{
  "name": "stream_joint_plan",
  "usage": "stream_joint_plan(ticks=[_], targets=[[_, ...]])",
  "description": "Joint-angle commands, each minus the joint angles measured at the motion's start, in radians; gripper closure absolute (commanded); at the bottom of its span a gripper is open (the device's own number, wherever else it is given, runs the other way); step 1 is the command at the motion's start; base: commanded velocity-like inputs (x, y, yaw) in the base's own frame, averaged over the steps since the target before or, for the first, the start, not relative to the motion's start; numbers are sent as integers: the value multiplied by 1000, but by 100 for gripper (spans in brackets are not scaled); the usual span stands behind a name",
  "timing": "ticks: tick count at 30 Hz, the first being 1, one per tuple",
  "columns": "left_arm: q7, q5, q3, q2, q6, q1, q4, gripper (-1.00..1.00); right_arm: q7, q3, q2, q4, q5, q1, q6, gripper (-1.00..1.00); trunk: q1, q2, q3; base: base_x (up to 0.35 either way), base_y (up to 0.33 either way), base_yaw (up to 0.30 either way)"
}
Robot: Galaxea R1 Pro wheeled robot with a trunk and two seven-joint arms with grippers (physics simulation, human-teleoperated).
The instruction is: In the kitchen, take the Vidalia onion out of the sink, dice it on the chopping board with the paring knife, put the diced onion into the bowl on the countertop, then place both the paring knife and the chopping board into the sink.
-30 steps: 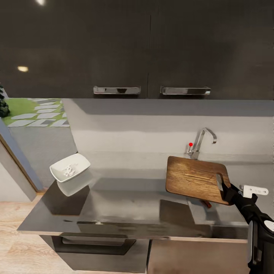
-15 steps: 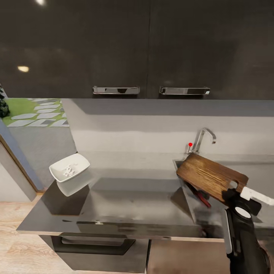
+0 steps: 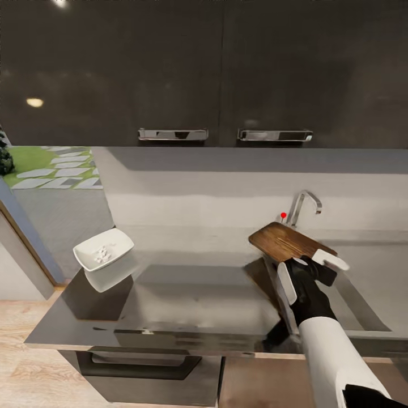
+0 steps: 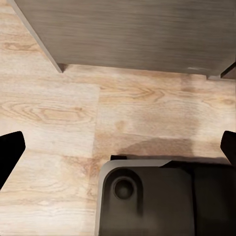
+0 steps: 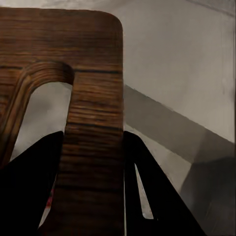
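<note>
The counter [image 3: 187,294] carries the sink [image 3: 371,306] at its right end and the bowl [image 3: 103,248] far to the left; small white pieces lie in the bowl. The board [image 3: 286,241] hangs over the sink's left rim by the tap [image 3: 300,207], long axis running back-left from the right end effector [image 3: 311,266], handle end nearest it. Its fingers [image 5: 29,187] are clamped on the strip beside the slot. The left end effector [image 4: 118,152] is spread wide over wooden floor [image 4: 73,113], holding nothing.
</note>
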Motion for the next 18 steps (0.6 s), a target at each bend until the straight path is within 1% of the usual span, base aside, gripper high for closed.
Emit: stream_joint_plan(ticks=[1, 2, 3, 4, 6, 7, 8, 10, 15, 18], targets=[[5, 10, -8, 2, -2, 0, 0, -100, -37, -1, -5, 2, -28, -5, -1, 100, 1, -2, -2, 0, 0, 0], [5, 10, -8, 2, -2, 0, 1, -100, -63, -1, -14, 4, -63, -8, -6, 100, 1, -2, -2, 0, 0, 0], [5, 10, -8, 2, -2, 0, 3, -100, -88, -1, -29, 7, -115, -11, -12, 100, 1, -2, -2, 0, 0, 0], [5, 10, -8, 2, -2, 0, 5, -100, -99, -1, -37, 9, -140, -11, -19, 100, 1, -2, -2, 0, 0, 0], [5, 10, -8, 2, -2, 0, 7, -100, -125, -1, -47, 21, -169, -12, -45, 100, 1, -2, -2, 0, 0, 0], [5, 10, -8, 2, -2, 0, 7, -100, -142, -1, -49, 29, -177, -13, -63, 100, 1, -2, -2, 0, 0, 0], [5, 10, -9, 2, -2, 0, 7, -100, -180, -1, -51, 53, -185, -13, -97, 100, 1, -2, -2, 0, 0, 0], [5, 10, -9, 2, -2, 0, 7, -100, -205, -1, -53, 90, -190, -13, -128, 100, 1, -2, -2, 0, 0, 0], [5, 10, -9, 2, -2, 0, 8, -100, -222, -1, -51, 186, -194, -13, -229, 100, 1, -2, -2, 0, 0, 0], [5, 10, -9, 2, -2, 0, 8, -100, -224, -6, -49, 211, -195, -13, -259, 100, 1, -2, -2, 0, 0, 0]])
